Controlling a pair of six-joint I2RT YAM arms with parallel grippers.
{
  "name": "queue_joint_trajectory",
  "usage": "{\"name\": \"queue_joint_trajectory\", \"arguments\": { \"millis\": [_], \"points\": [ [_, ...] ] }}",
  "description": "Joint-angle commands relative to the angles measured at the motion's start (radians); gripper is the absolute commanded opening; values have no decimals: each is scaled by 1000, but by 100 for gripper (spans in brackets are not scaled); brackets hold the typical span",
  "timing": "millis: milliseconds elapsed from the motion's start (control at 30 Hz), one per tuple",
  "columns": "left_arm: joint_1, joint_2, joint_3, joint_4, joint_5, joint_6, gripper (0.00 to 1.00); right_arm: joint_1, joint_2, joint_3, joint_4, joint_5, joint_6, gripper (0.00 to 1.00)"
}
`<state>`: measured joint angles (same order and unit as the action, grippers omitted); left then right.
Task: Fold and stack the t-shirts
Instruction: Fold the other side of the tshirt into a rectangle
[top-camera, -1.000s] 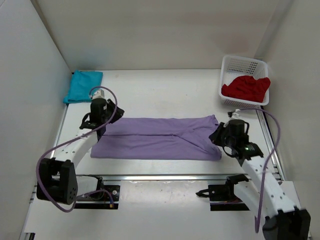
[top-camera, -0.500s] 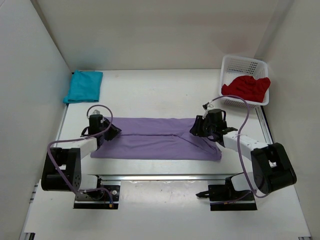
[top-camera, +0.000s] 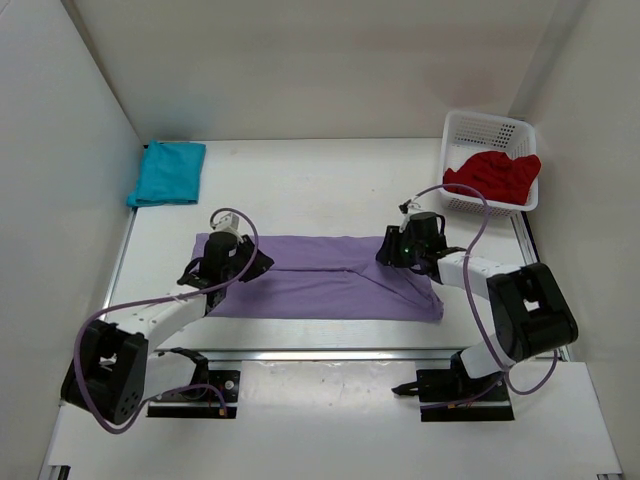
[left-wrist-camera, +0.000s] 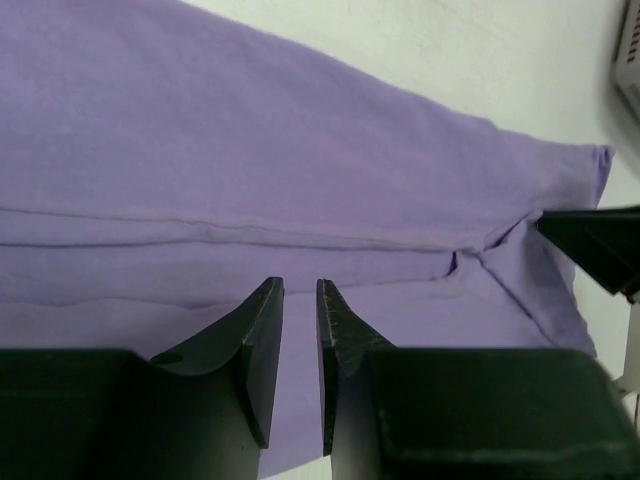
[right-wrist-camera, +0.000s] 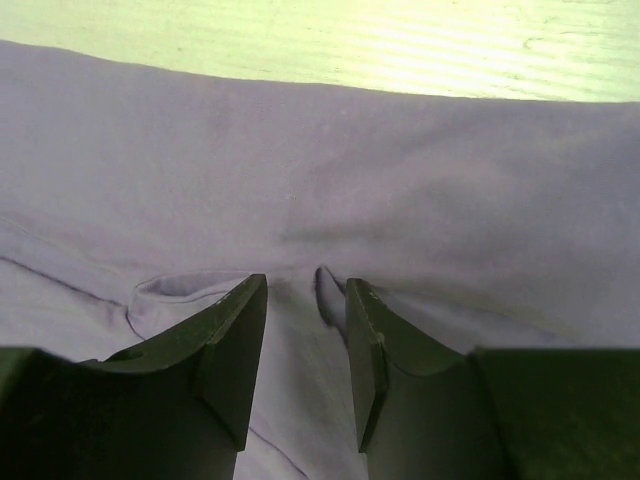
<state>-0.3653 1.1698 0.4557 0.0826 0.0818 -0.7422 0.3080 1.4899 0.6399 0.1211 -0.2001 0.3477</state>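
Both arms have swung inward since a sec ago. L gripper (top-camera: 264, 266) has gone from the shirt's left end to over its left part, and R gripper (top-camera: 384, 252) has come off the right end to the upper right part. R jaws, pressed together then, are now parted.

Top view: lavender t-shirt (top-camera: 320, 282) lies flat as a long band across the middle of the table (top-camera: 320, 190), between the two grippers and under both. Teal t-shirt (top-camera: 165, 172) lies folded at the far left corner, well apart. Red t-shirt (top-camera: 492, 174) sits bunched in the white basket (top-camera: 480, 118) at far right.

L wrist view: the L gripper's fingers (left-wrist-camera: 255, 340) stand a narrow gap apart, w/ lavender cloth showing through the gap. A seam line and a fold edge run across the shirt ahead of the tips. Can't tell if the tips touch the cloth.

R wrist view: the R gripper's fingers (right-wrist-camera: 232, 340) are spread wider, tips low over the shirt. A small pucker of cloth (right-wrist-camera: 322, 292) sits between the tips, nearer the right one, not pinched.
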Motion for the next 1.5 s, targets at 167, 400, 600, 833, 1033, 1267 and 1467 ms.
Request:
{"name": "queue_joint_trajectory", "arguments": {
  "millis": [167, 400, 600, 833, 1033, 1267, 1467],
  "points": [
    [-35, 18, -14, 19, 25, 26, 31, -12, 10, 3, 58, -42, 25, 33],
    [-41, 16, -23, 49, 29, 12, 30, 40, -75, -8, 11, -74, 60, 6],
    [-44, 14, -15, 66, 47, 0, 30, 109, -229, -55, -121, -10, 108, 4],
    [-61, 24, 15, 79, 55, -25, 30, 250, -307, -117, -199, 68, 221, 4],
    [-69, 21, 41, 82, 62, -34, 31, 358, -290, -111, -196, 90, 287, 7],
    [-60, -4, 54, 75, 62, -40, 31, 390, -336, -146, -218, 56, 320, 17],
    [-79, 34, 90, 88, 30, -40, 32, 304, -434, -108, -298, 39, 252, 21]
  ]
}}
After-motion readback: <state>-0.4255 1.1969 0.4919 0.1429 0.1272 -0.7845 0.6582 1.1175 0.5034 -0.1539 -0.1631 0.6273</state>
